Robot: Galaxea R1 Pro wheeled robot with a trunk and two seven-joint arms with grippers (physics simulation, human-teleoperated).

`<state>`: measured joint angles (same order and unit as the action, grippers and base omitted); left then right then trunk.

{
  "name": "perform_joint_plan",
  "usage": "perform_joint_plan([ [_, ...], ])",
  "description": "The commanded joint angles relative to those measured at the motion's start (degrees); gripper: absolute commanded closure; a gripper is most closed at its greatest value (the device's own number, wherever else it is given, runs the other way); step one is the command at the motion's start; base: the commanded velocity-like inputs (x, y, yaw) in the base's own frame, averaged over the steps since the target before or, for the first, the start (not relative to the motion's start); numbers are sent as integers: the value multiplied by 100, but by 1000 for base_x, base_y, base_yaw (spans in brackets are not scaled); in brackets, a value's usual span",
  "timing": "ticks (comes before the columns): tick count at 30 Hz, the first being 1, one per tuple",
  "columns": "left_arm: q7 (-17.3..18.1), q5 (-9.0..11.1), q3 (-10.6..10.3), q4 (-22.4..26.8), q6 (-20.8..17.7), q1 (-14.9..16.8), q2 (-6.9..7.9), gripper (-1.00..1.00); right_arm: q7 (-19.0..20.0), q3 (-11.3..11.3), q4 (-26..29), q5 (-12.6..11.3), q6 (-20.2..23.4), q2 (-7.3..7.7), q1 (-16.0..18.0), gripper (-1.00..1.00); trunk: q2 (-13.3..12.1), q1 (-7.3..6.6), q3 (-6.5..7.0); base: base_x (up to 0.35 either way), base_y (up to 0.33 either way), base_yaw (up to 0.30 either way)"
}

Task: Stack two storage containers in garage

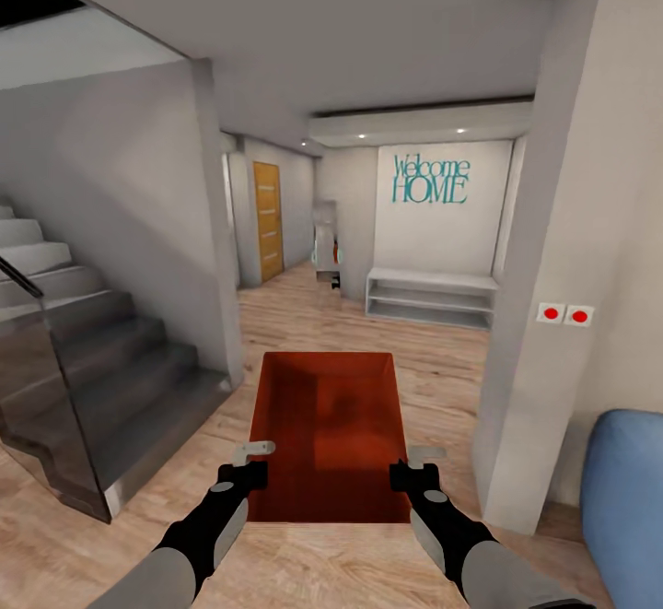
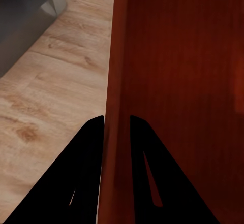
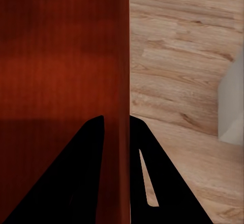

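Observation:
One orange-red storage container [image 1: 330, 434] hangs level in front of me, carried above the light wood plank floor. My left gripper [image 1: 250, 462] is shut on its left wall, and my right gripper [image 1: 412, 466] is shut on its right wall. In the left wrist view the black fingers [image 2: 84, 168] clamp the container's wall [image 2: 116, 112] from both sides. The right wrist view shows the same pinch on the opposite wall [image 3: 118, 107], with black fingers [image 3: 152, 168] either side. The second container is out of view. An orange-wood door [image 1: 268, 220] with narrow glass slits stands far down the hallway at the left.
A grey staircase [image 1: 92, 379] with a glass panel rises at my left. A white pillar [image 1: 543, 314] with two red buttons stands close at the right, a blue sofa corner [image 1: 626, 498] beside it. A white bench shelf [image 1: 431, 298] sits under the "Welcome HOME" wall ahead.

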<state>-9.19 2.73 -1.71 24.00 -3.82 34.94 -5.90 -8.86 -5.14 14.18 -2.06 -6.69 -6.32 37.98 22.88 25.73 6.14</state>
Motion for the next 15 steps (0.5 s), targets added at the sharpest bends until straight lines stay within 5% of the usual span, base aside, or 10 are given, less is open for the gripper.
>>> perform_joint_plan([
  [1, -241, 263, 206, 26, -40, 5, 0, 100, -28, -14, -3, -31, -10, 0, -1, 100, 4, 5, -2, 323, 0, 0],
  [15, -241, 263, 206, 21, -40, 5, 2, 100, -26, -14, -3, -31, -9, 0, -1, 100, 4, 5, -2, 323, 0, 0],
])
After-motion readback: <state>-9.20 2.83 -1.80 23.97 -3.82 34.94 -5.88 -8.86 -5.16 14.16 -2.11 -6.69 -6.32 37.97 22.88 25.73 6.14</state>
